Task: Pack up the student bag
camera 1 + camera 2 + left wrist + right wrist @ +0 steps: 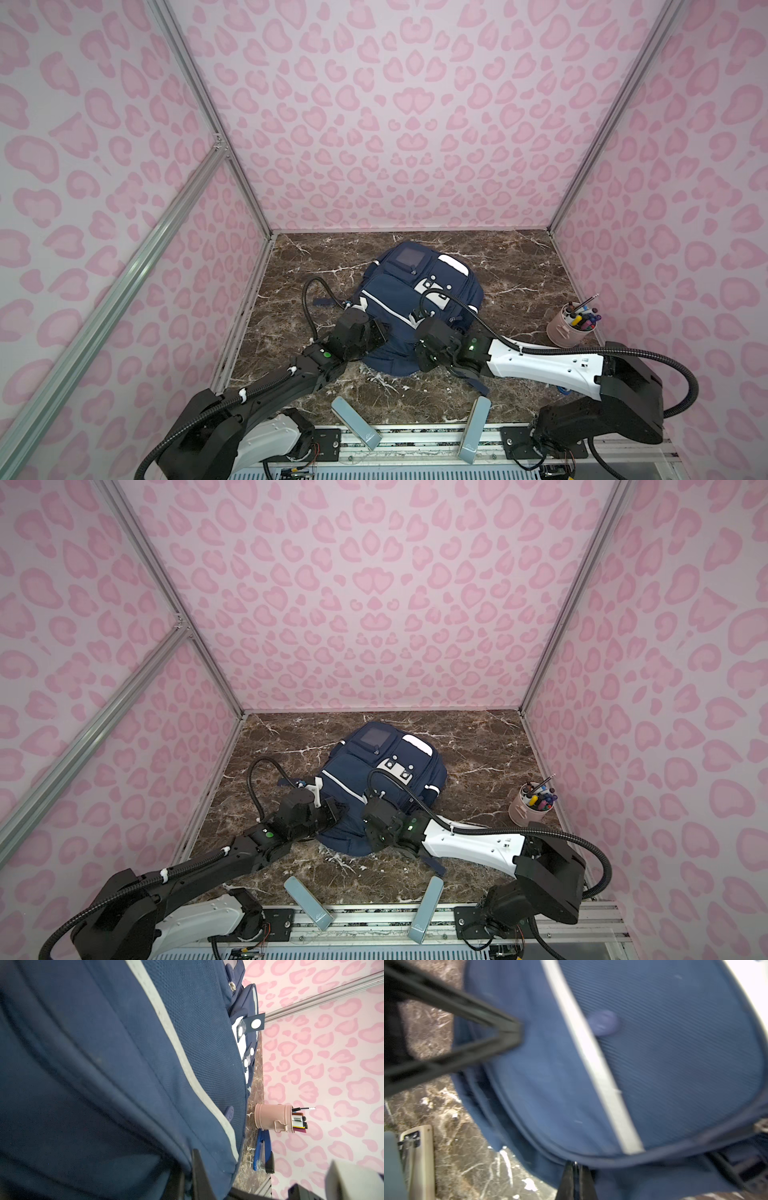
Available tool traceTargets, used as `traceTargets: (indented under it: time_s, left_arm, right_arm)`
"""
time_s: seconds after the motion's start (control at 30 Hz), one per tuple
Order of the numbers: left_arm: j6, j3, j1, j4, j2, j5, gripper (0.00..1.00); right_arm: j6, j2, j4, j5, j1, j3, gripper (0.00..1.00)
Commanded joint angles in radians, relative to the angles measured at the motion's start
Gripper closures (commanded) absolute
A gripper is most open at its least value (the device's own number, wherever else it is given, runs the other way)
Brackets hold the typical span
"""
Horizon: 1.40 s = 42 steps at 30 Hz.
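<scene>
1. Across the middle of the marble bench point(498, 266) lies the student bag point(390, 291). It is flat with its pockets facing up and its top end towards the near edge, probably so that both arms can reach the main opening.
2. At the bag's near-left side, the left gripper point(512, 1030) has its jaws drawn together with the tips in the navy fabric. It seems to be pinching a fold to steady or lift that side.
3. At the near rim of the bag, the right gripper point(575, 1167) has its jaws fully closed against the piped seam. I cannot tell whether they hold a zip pull or a bit of cloth.
4. Two pale blue cases point(355, 422) point(473, 428) sit well apart along the near edge, likely waiting to be packed.
5. A pink pen cup point(567, 328) stands full of pens by the right edge, out of the arms' way.
6. A blue stapler point(262, 1147) lies just beside the cup.
</scene>
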Motion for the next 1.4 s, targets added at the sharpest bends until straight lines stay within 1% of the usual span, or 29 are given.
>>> traceTargets:
  time_s: [0.0, 0.07, 0.13, 0.2, 0.27, 0.37, 0.47, 0.6, 0.63, 0.67, 0.7, 0.73, 0.77, 0.8, 0.87, 0.9, 0.93, 1.03, 1.1, 1.13, 1.17, 1.2, 1.23, 1.27, 1.3, 1.33, 1.37]
  left_arm:
    - [0.046, -0.002, 0.011, -0.044, -0.034, -0.059, 0.96]
    - [0.042, -0.012, 0.013, -0.038, -0.033, -0.051, 0.96]
    - [0.039, -0.016, 0.012, -0.030, -0.020, -0.038, 0.97]
    - [0.033, -0.029, 0.010, -0.007, -0.009, -0.028, 0.97]
    - [0.026, -0.037, 0.000, 0.013, 0.009, -0.018, 0.97]
    - [0.020, -0.041, -0.030, 0.015, 0.032, -0.022, 0.97]
    - [0.006, -0.045, -0.058, 0.044, 0.053, -0.013, 0.97]
    - [0.005, 0.016, -0.146, 0.054, 0.114, -0.011, 0.97]
    - [0.003, 0.025, -0.159, 0.056, 0.126, -0.002, 0.94]
    - [0.002, 0.031, -0.168, 0.092, 0.137, 0.012, 0.86]
    - [0.004, 0.036, -0.172, 0.112, 0.143, 0.025, 0.83]
    - [0.008, 0.040, -0.175, 0.117, 0.142, 0.027, 0.78]
    - [0.019, 0.051, -0.180, 0.106, 0.137, 0.023, 0.72]
    - [0.030, 0.066, -0.182, 0.083, 0.129, 0.012, 0.63]
    - [0.060, 0.092, -0.185, 0.005, 0.088, -0.023, 0.40]
    - [0.076, 0.102, -0.186, -0.026, 0.059, -0.042, 0.32]
    - [0.094, 0.113, -0.186, -0.061, 0.031, -0.064, 0.27]
    - [0.207, 0.168, -0.186, -0.222, -0.060, -0.198, 0.14]
    - [0.352, 0.187, -0.185, -0.283, -0.124, -0.363, 0.05]
    - [0.430, 0.175, -0.185, -0.273, -0.153, -0.454, 0.04]
    - [0.516, 0.141, -0.185, -0.234, -0.185, -0.561, 0.03]
    - [0.626, 0.098, -0.184, -0.159, -0.212, -0.668, 0.01]
    - [0.709, 0.059, -0.180, -0.096, -0.229, -0.759, 0.04]
    - [0.798, 0.011, -0.170, -0.010, -0.243, -0.864, 0.05]
    - [0.871, -0.035, -0.154, 0.076, -0.252, -0.967, 0.04]
    - [0.911, -0.077, -0.138, 0.164, -0.262, -1.038, 0.04]
    - [0.948, -0.127, -0.098, 0.241, -0.276, -1.059, 0.04]
  right_arm:
    - [-0.032, -0.031, -0.052, 0.032, -0.075, -0.055, 1.00]
    - [-0.063, -0.039, -0.062, 0.038, -0.141, -0.069, 1.00]
    - [-0.101, -0.035, -0.084, 0.062, -0.201, -0.056, 1.00]
    - [-0.130, -0.027, -0.087, 0.056, -0.268, -0.037, 1.00]
    - [-0.141, -0.021, -0.076, 0.043, -0.329, -0.023, 1.00]
    - [-0.161, -0.004, -0.087, 0.057, -0.393, 0.003, 1.00]
    - [-0.186, -0.011, -0.073, 0.036, -0.425, 0.002, 1.00]
    - [-0.224, -0.019, -0.051, 0.020, -0.427, 0.002, 1.00]
    - [-0.230, -0.019, -0.052, 0.023, -0.427, 0.007, 1.00]
    - [-0.236, -0.021, -0.052, 0.017, -0.427, 0.011, 1.00]
    - [-0.243, -0.028, -0.051, 0.013, -0.427, 0.012, 0.94]
    - [-0.243, -0.035, -0.048, 0.016, -0.427, 0.012, 0.85]
    - [-0.247, -0.044, -0.048, 0.018, -0.427, 0.014, 0.70]
    - [-0.248, -0.052, -0.053, 0.019, -0.427, 0.019, 0.61]
    - [-0.243, -0.079, -0.056, 0.038, -0.427, 0.022, 0.45]
    - [-0.242, -0.095, -0.055, 0.050, -0.427, 0.020, 0.39]
    - [-0.242, -0.109, -0.057, 0.066, -0.427, 0.018, 0.33]
    - [-0.245, -0.171, -0.055, 0.136, -0.442, 0.007, 0.30]
    - [-0.267, -0.226, -0.006, 0.205, -0.479, -0.021, 0.28]
    - [-0.284, -0.254, 0.031, 0.227, -0.508, -0.048, 0.27]
    - [-0.297, -0.288, 0.087, 0.249, -0.546, -0.087, 0.26]
    - [-0.318, -0.324, 0.153, 0.261, -0.588, -0.131, 0.24]
    - [-0.339, -0.358, 0.229, 0.271, -0.623, -0.187, 0.21]
    - [-0.375, -0.396, 0.332, 0.278, -0.660, -0.252, 0.13]
    - [-0.423, -0.425, 0.454, 0.279, -0.701, -0.324, 0.09]
    - [-0.459, -0.443, 0.568, 0.262, -0.741, -0.399, 0.10]
    - [-0.491, -0.450, 0.715, 0.189, -0.796, -0.474, 0.11]
